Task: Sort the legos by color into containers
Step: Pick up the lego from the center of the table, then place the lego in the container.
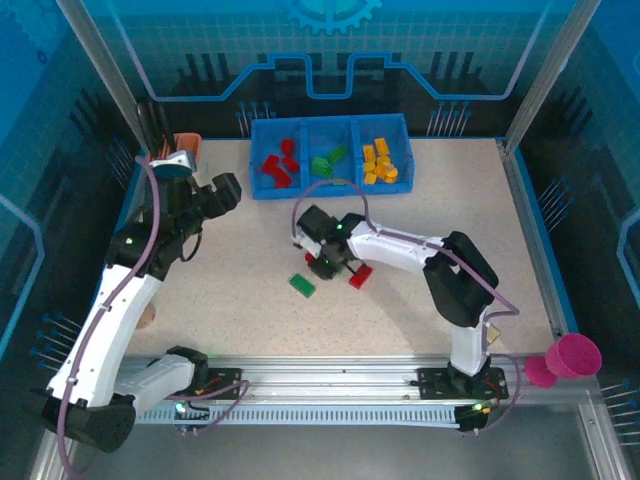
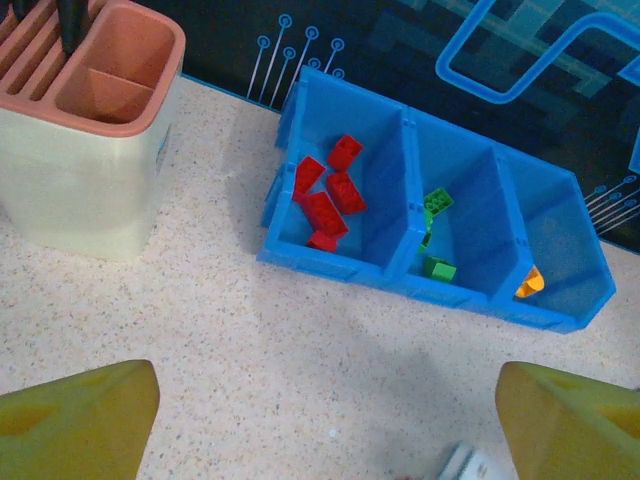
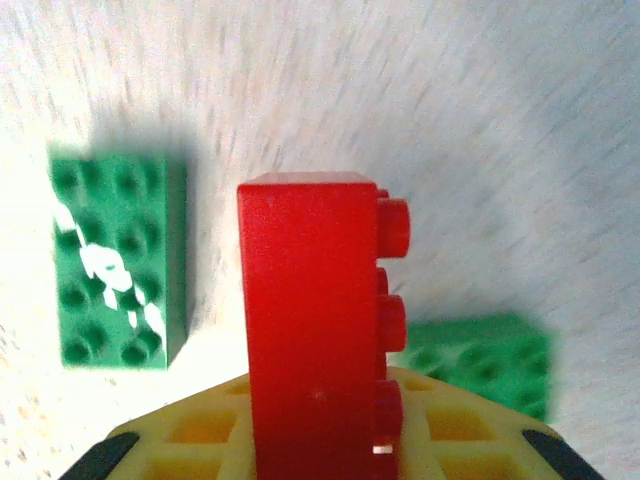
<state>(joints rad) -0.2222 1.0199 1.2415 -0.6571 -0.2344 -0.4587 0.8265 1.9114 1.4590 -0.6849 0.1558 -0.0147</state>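
The blue bin (image 1: 330,191) at the back has three containers: red legos (image 1: 278,165) on the left, green legos (image 1: 328,160) in the middle, orange-yellow legos (image 1: 378,162) on the right. My right gripper (image 1: 343,267) is low at mid-table, shut on a red lego (image 3: 315,330) that stands on edge between its fingers. Green legos lie on either side of it (image 3: 120,265) (image 3: 480,360); one green lego (image 1: 302,285) lies just left of the gripper. My left gripper (image 1: 215,195) hangs open and empty left of the bin (image 2: 430,285), its fingers (image 2: 75,425) wide apart.
A peach slotted holder (image 1: 185,146) (image 2: 90,150) stands at the back left, close to the left arm. A pink cup (image 1: 575,356) sits off the table's front right corner. Metal frame posts flank the table.
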